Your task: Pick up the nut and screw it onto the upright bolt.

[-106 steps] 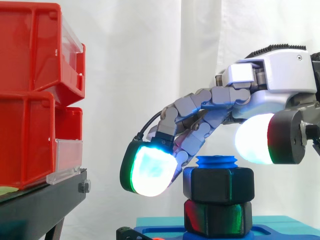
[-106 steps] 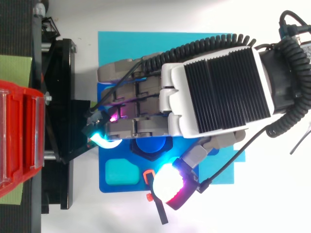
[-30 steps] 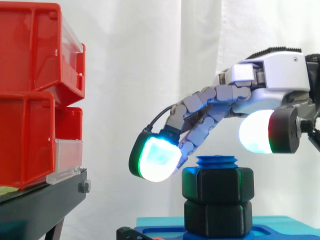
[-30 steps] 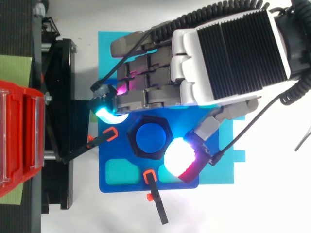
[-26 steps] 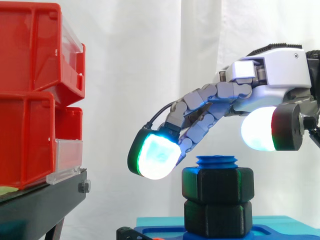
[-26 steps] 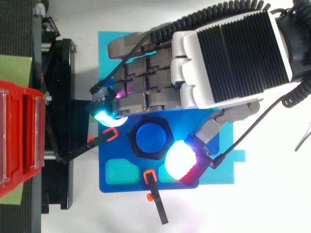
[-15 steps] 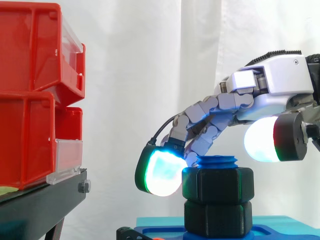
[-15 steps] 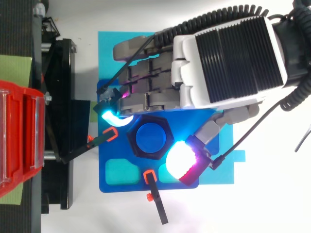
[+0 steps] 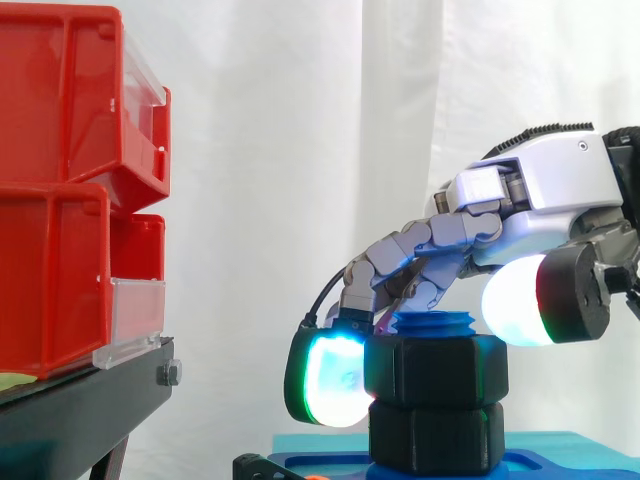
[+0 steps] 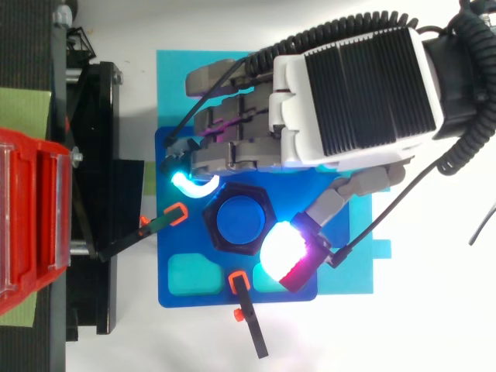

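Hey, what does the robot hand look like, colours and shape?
The robot hand has a white shell with a black ribbed panel on its back. Its fingers are chains of grey blocky segments. They end in thick rounded pads in black housings: one pad glows white-cyan with a green rim, and the thumb pad glows white with a red-magenta edge.

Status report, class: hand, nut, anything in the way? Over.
Hand curled round nut, pads on both sides. Nut on blue bolt, thread tip showing above. Nothing in the way.
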